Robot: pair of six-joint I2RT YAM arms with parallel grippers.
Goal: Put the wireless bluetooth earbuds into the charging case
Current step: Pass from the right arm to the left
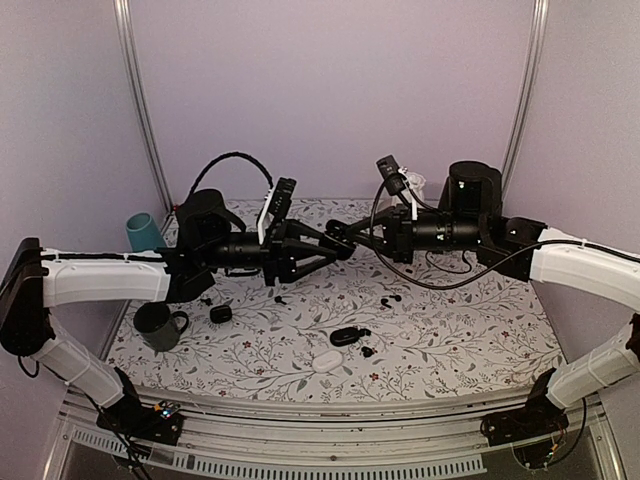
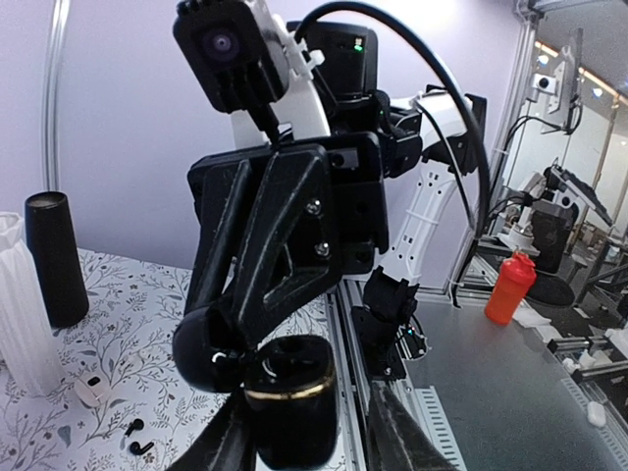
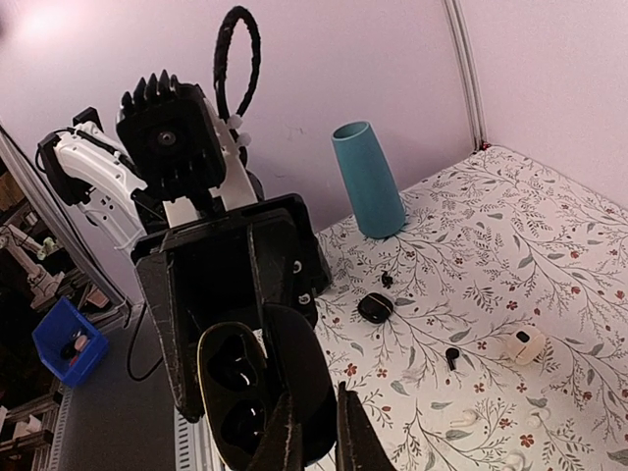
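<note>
Note that your right end effector (image 3: 316, 424) is clamped on the open charging case (image 3: 235, 385) while your left end effector (image 2: 314, 442) stands apart astride it, so square both pads before any handover, the earbuds (image 3: 451, 358) lying on the desk (image 3: 549, 226) well below the case.

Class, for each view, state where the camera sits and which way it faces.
Top external: above, behind the bases, looking down on the table; both arms, left gripper and right gripper show.
Left wrist: on the left arm, facing the right gripper; left fingers below.
Right wrist: on the right arm, facing the left gripper; right fingers below.
Shared: both wrist views show the charging case.
</note>
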